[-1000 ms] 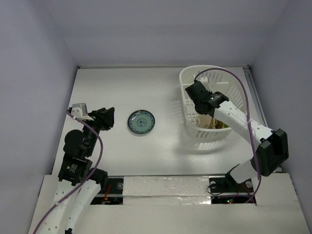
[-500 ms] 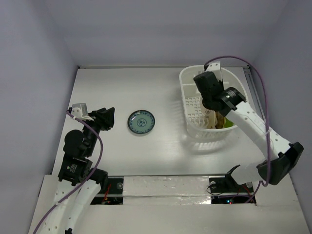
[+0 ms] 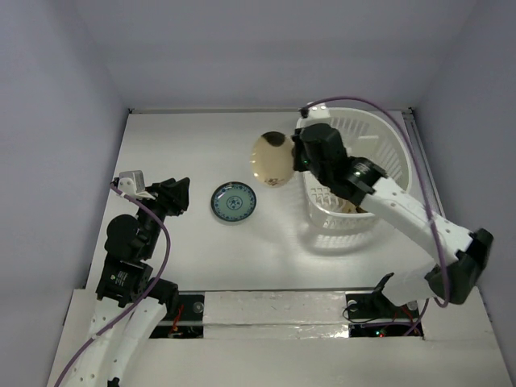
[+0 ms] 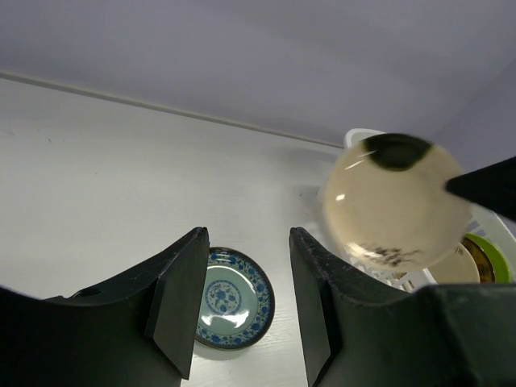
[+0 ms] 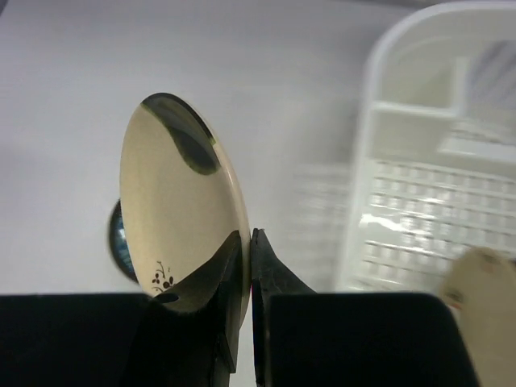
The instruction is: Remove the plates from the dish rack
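Right gripper (image 3: 294, 157): jaws closed narrowly on the right edge of a cream plate (image 3: 272, 159). The right wrist view shows the rim pinched between the two fingers (image 5: 266, 282). The plate is held on edge in the air, just left of the dish rack (image 3: 367, 121) and outside its wall. Its face carries a dark patch near the top and a small dark sprig near the bottom (image 5: 173, 218).

Dish rack: stands on the table (image 3: 201, 145) at the far right. The left wrist view shows a green plate (image 4: 493, 250) and an amber plate (image 4: 459, 266) inside it, both partly hidden behind the cream plate.

Teal plate (image 3: 234, 201): lies flat on the table, left of the rack and well apart from it, nearer than the raised cream plate.

Left gripper (image 3: 176, 196): at the left side of the table, jaws spread wide and holding nothing. It points towards the teal plate, which its own camera shows between the fingers (image 4: 230, 297), with no contact.
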Robot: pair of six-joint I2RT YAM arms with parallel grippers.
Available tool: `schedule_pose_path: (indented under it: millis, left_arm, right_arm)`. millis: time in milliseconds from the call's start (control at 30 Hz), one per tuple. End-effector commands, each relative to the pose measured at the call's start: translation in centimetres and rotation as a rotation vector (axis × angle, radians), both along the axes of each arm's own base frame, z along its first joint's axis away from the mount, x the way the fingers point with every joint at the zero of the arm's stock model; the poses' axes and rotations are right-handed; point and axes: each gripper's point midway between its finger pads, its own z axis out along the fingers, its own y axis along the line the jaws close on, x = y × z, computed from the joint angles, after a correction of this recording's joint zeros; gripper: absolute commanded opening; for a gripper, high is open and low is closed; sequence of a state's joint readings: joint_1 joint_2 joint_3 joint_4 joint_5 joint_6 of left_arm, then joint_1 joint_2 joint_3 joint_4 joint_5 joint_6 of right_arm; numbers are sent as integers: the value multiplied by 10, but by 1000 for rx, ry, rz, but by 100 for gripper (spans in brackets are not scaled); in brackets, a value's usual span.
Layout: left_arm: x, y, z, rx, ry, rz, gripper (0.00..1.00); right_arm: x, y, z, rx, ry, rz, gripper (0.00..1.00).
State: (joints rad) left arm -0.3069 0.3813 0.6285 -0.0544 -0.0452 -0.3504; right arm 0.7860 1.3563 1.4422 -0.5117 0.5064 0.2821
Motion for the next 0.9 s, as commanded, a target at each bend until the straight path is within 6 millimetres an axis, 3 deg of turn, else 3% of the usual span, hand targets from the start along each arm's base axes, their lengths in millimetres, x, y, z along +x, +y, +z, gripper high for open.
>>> schedule_pose_path:
  millis: [0,67,133,200,233,367,600,867]
  left_arm:
    - [-2,-2,19,-19,-53,-10,41]
    - [-2,-2,19,-17,-52,-11,41]
    - [-2,-2,20,-17,-53,-11,41]
    - [-2,-2,19,-16,-50,-11,41]
    - [-2,-2,19,-16,-50,-10,41]
    - [-2,-2,19,-17,-52,-11,41]
    - [-2,-3,18,-16,-47,-18,41]
    - [0,-4,17,-15,-44,-18,41]
  right_arm:
    - [6,100,-23,210,44,233,0]
    - [10,123,-27,266,54,265,0]
    - [17,140,-50,277,97,279,0]
    - [20,155,-58,319,118,302,0]
    - [23,161,-79,308,155,297,0]
    - [27,175,-125,319,238,284,0]
    - [29,171,-181,332,304,202,0]
    - [29,160,-209,313,327,133,1]
